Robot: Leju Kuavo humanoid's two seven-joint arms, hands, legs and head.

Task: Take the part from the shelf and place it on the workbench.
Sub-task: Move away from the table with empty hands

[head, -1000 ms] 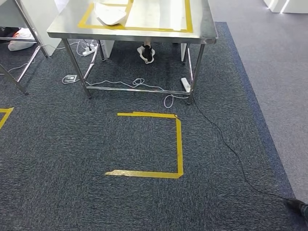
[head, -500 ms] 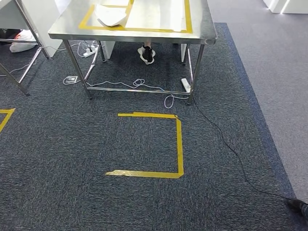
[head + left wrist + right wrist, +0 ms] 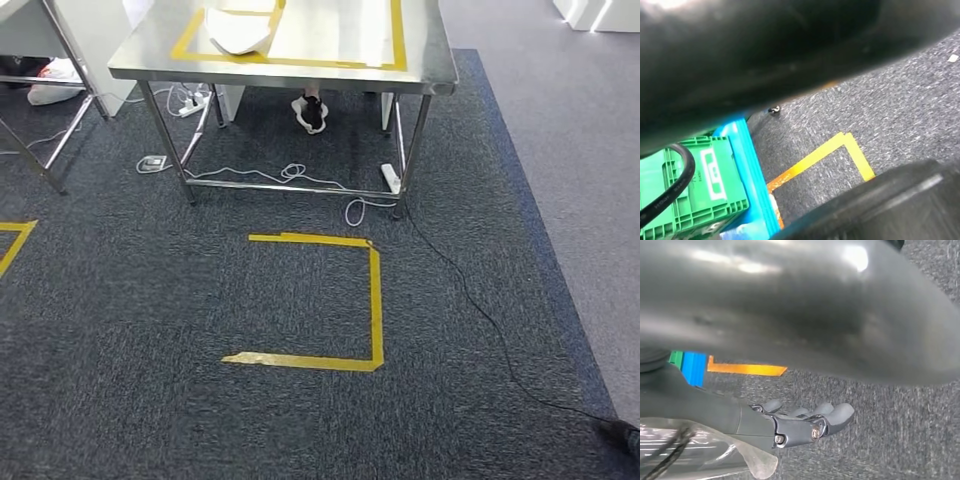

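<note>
Right robot hand [image 3: 806,425] hangs over the carpet, fingers near straight and close together. Clear plastic wrap [image 3: 726,460] lies against its underside, probably the bagged part; whether it is gripped I cannot tell. Left robot hand's state: cannot tell. Beside it, a green crate [image 3: 696,195] with a white mark, no letters readable. Ahead, a yellow tape square [image 3: 373,300] on the floor, then the steel counter [image 3: 302,72] with a white sheet-like item [image 3: 238,30] inside its own tape outline. The whole scene has slid slightly since a second ago, so the camera is moving. Judged: robot on approach, placing not begun.
</note>
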